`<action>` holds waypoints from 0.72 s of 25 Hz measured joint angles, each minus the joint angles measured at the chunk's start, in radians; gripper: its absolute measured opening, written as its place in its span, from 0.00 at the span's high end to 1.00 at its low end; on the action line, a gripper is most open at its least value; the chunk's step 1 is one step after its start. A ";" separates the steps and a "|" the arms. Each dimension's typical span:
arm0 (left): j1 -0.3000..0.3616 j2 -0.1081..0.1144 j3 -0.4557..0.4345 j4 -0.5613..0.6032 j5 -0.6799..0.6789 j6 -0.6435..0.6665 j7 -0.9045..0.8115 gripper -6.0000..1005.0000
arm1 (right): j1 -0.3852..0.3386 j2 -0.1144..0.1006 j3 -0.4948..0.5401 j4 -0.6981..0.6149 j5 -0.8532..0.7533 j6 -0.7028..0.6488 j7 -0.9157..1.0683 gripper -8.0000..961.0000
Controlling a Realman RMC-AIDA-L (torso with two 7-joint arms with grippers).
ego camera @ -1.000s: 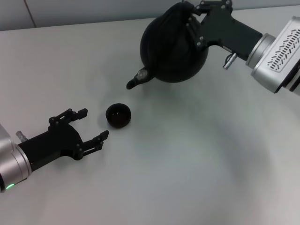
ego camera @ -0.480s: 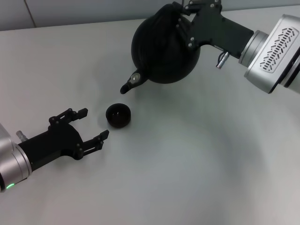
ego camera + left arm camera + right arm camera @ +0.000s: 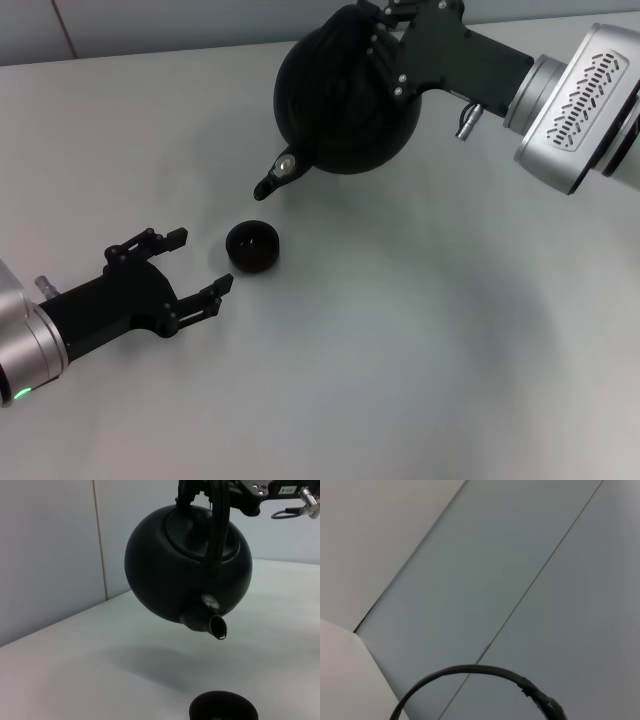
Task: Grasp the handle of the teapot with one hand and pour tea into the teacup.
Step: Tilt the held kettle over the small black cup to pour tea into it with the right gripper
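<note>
Hanging in the frame's upper centre, the teapot (image 3: 345, 100) is tilting spout-down, right hand (image 3: 392, 40) clamping its handle (image 3: 218, 525). Teacup (image 3: 252, 246) is sitting mid-tabletop (image 3: 420, 340), no tea falling. Left hand (image 3: 190, 272) is idling open, lower left.

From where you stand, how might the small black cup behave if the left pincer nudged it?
The teacup is small and low, so it would likely slide rather than tip. It looks light and could skid easily on the smooth table. The open left pincer sits beside it, apart, not steadying it.
</note>
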 joint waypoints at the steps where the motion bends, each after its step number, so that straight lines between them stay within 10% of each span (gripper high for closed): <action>1: 0.000 0.000 0.000 0.004 0.000 0.000 -0.003 0.19 | 0.000 -0.001 0.000 -0.007 0.000 0.000 0.000 0.91; 18: -0.011 0.000 0.000 0.003 0.001 -0.005 -0.016 0.19 | -0.015 -0.003 -0.043 -0.045 -0.003 0.003 0.000 0.91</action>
